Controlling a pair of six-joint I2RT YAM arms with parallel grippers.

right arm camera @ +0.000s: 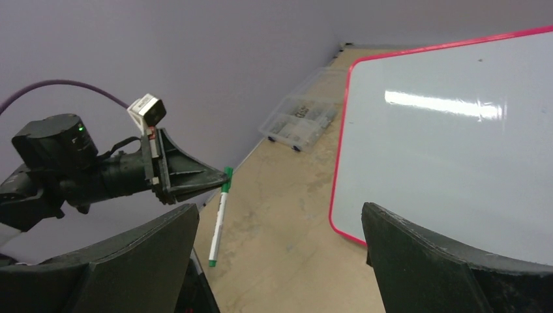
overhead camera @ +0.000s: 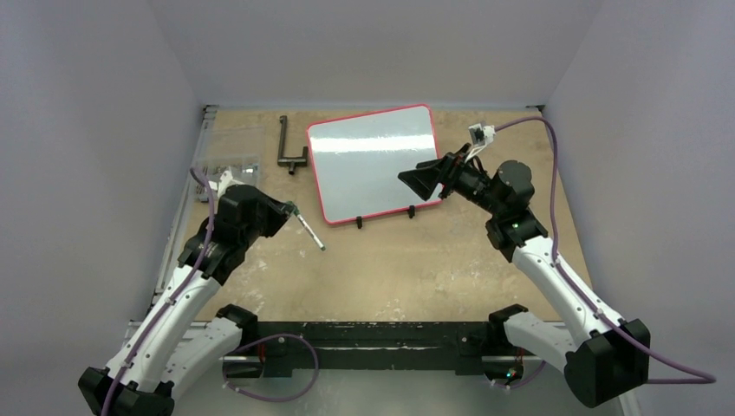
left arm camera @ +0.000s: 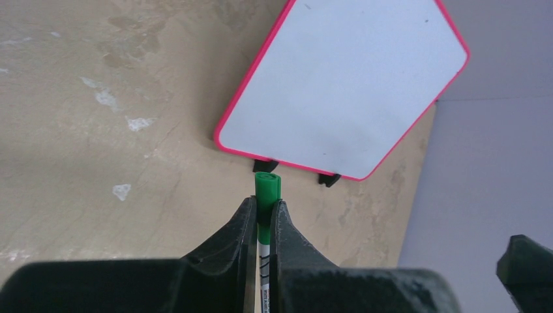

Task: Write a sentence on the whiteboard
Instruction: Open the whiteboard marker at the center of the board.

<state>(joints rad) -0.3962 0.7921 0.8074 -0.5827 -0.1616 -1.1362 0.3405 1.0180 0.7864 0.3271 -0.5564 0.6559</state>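
One whiteboard [overhead camera: 364, 165] lies just ahead of spread right hand [overhead camera: 416, 180].

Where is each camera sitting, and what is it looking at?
Top camera: above and behind the arms, looking down at the table; shows both arms, the left gripper, the right gripper and the whiteboard.
Left wrist camera: on the left arm, looking along its shut fingers, which pinch a green marker, toward the whiteboard.
Right wrist camera: on the right arm, beside the whiteboard, looking across at the left arm; its own open fingers show.
Shared: both wrist views show the green marker and the blank whiteboard.
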